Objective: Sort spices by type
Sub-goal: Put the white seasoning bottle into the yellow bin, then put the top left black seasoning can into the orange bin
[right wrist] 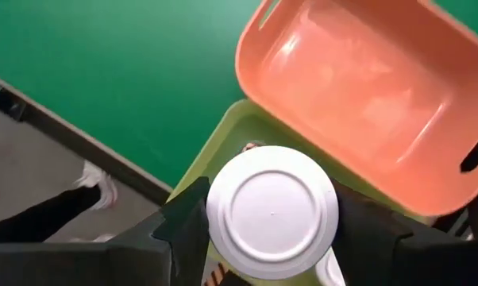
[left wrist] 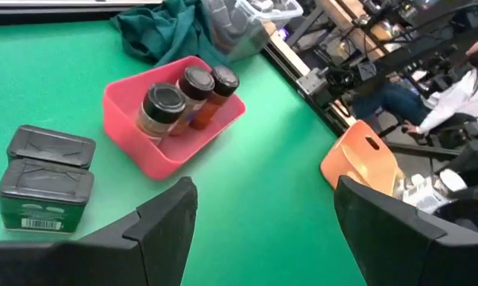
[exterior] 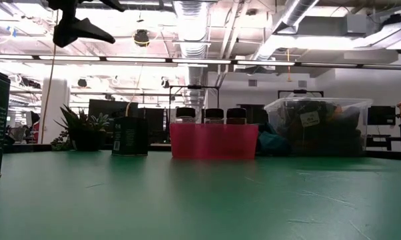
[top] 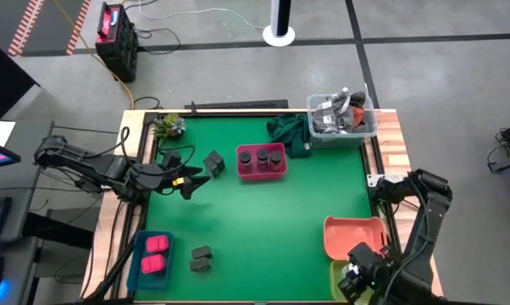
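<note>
The right wrist view shows the white-capped jar (right wrist: 272, 211) pinched in the right gripper (right wrist: 272, 214) above the green tray (right wrist: 223, 163), beside the orange tray (right wrist: 366, 87). The left gripper (left wrist: 263, 218) hangs spread and empty near the pink tray (left wrist: 171, 147) of brown jars (left wrist: 183, 99).

Bright ceiling strip lights (exterior: 207, 61) shine from above in the low view and make the room behind look washed out. The flat green table mat (top: 263, 212) is lit evenly, with only soft small shadows. A shiny round white plastic lid (right wrist: 272, 211) glares a little. Far things in the left wrist view look blurry.
</note>
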`<state>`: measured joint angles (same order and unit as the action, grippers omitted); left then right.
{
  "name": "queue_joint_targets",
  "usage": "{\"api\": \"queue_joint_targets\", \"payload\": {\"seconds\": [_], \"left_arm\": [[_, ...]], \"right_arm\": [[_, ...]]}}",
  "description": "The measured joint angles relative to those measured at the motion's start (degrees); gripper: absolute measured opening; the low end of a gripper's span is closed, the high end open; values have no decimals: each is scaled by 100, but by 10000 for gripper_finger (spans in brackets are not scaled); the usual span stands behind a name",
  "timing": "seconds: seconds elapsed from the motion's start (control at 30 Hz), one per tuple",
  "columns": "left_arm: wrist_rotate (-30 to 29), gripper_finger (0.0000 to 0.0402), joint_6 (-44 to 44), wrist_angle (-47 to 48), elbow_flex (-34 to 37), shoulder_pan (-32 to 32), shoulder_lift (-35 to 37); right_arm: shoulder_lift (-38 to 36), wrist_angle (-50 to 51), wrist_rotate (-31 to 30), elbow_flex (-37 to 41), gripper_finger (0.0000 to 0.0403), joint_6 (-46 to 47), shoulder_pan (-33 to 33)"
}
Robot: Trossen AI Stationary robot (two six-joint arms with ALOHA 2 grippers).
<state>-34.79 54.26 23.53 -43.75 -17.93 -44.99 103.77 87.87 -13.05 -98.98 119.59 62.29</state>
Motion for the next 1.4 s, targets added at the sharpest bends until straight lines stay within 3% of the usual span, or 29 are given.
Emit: {"api": "queue_joint_targets", "payload": {"seconds": [0.2,0.4,0.7,0.97,1.1,1.23,1.4], "left_arm": [[0,283,0,158,0,-18,0],[43,283,-98,158,0,-34,0],[1025,283,-545,316,0,-303,-99],[927,283,-110,919,0,-339,-466],[602,283,129,1124,0,-331,-721],[161,283,162,1526,0,-169,-1019],[244,283,-215,1804,0,364,-1325]], "right_arm": [[420,-164,3,-3,239,-108,-6],[823,-300,47,0,243,359,194],[889,-377,234,-5,289,465,214],[783,-237,269,-88,303,444,199],[566,219,276,-330,303,316,101],[229,215,268,-354,303,-243,-120],[33,172,202,-354,304,-1296,-736]]}}
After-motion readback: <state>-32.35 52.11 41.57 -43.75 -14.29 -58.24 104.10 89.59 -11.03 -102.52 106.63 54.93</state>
